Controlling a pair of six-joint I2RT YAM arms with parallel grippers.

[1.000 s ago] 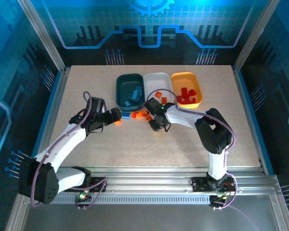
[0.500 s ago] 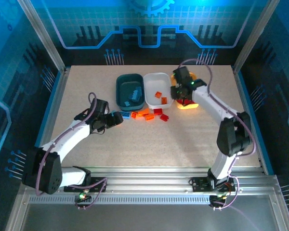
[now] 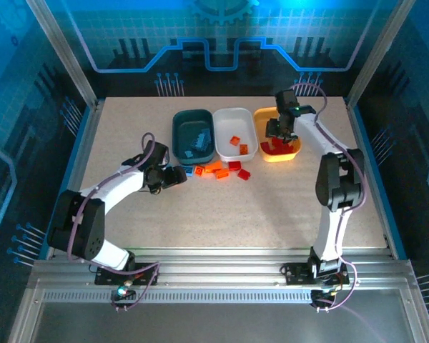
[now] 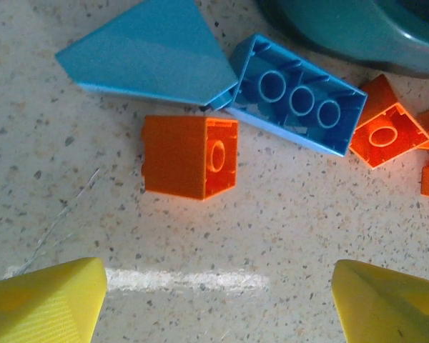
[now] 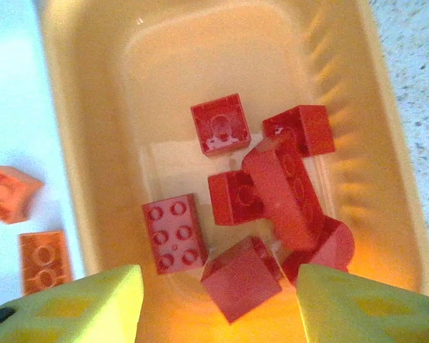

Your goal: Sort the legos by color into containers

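1. Since half a second ago, the right gripper [image 3: 277,134] has moved from the left rim of the glossy, rounded yellow-orange plastic tub [image 3: 296,141] to above its middle. The left arm has folded closer, with the left gripper [image 3: 177,176] staying beside the loose bricks.
2. The right wrist view shows smooth red bricks [image 5: 173,232] heaped in the yellow-orange tub, some stud-side up and some tilted. Its yellow ribbed fingers [image 5: 71,307] are spread apart with nothing between them.
3. That view also shows two orange bricks [image 5: 41,261] lying in the white plastic tub [image 5: 14,86] alongside.
4. The left wrist view shows an orange square brick [image 4: 191,157] lying on its side on the speckled table [image 4: 272,214]. Just beyond it lie a light blue hollow brick [image 4: 297,103] with three round sockets and a light blue sloped piece [image 4: 150,53]. The yellow fingers [image 4: 43,300] are parted and empty.
5. The dark teal plastic tub [image 4: 357,28] curves just beyond the bricks; the top view shows blue pieces inside it.
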